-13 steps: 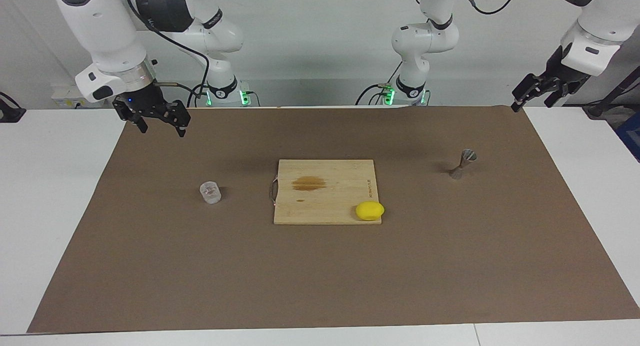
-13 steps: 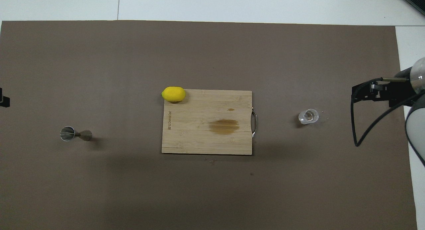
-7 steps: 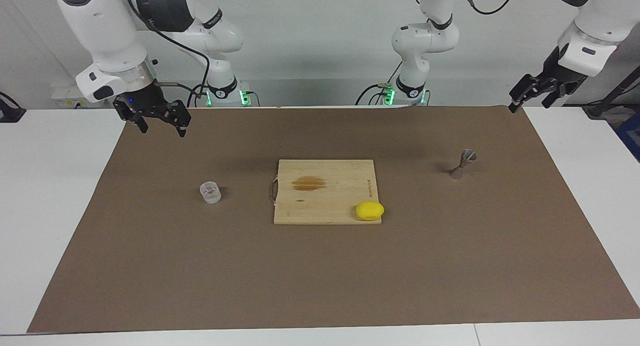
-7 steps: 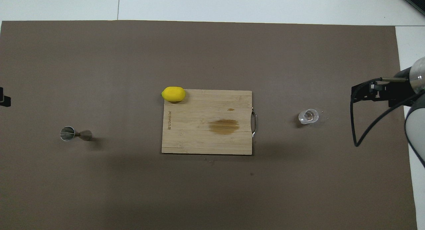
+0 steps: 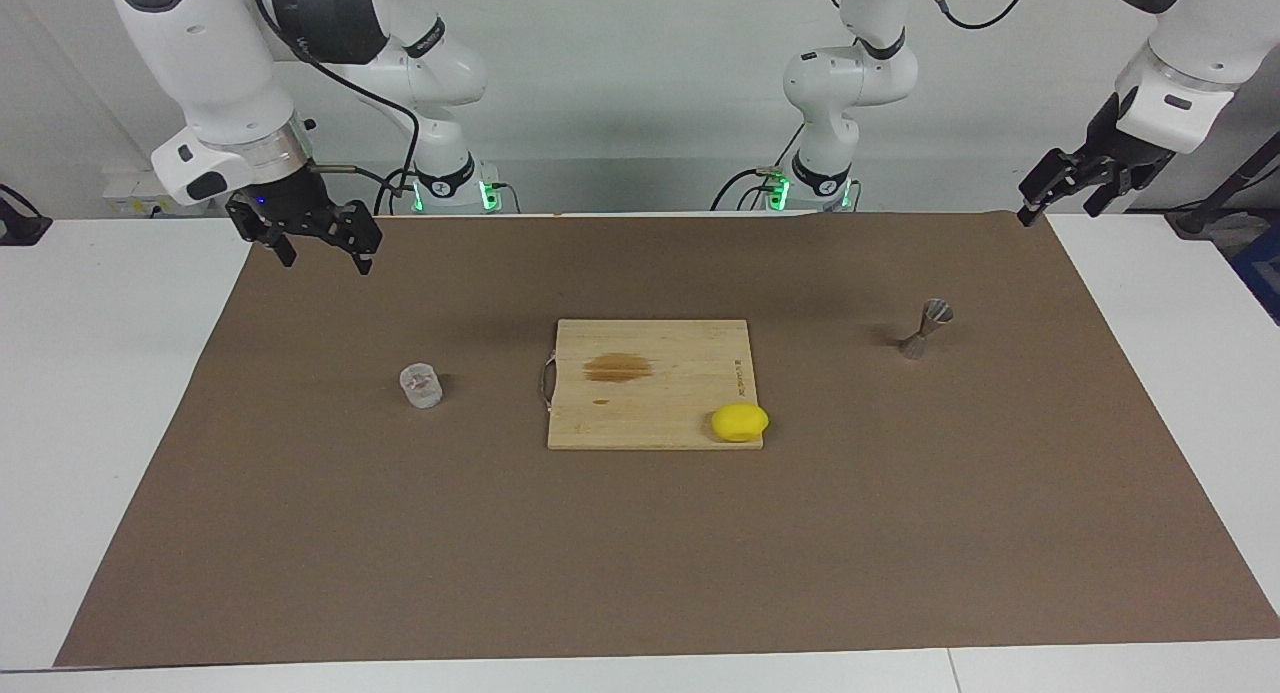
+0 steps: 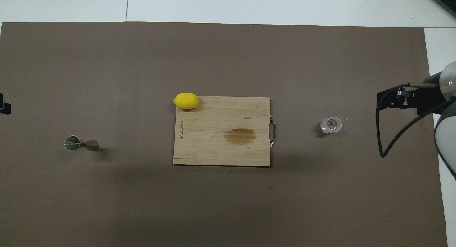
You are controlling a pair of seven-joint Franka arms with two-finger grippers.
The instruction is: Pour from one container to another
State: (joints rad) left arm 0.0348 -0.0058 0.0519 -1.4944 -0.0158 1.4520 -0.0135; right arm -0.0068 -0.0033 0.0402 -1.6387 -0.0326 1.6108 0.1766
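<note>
Brown paper (image 5: 640,573) covered most of the white tabletop (image 5: 100,373), with a pale wall rising past the robots' bases. Only the facing view showed both grippers whole; the overhead view caught just an edge of the left gripper. The right gripper (image 5: 318,253) hung open over the paper's edge at its own end, the left gripper (image 5: 1058,198) open over the opposite edge. The clear plastic cup (image 5: 421,385) stood toward the right arm's end, the shiny hourglass-shaped metal jigger (image 5: 924,329) upright toward the left arm's end. Between them lay a stained wooden cutting board (image 5: 650,385) with a wire handle, a smooth yellow lemon (image 5: 739,422) on its corner.
</note>
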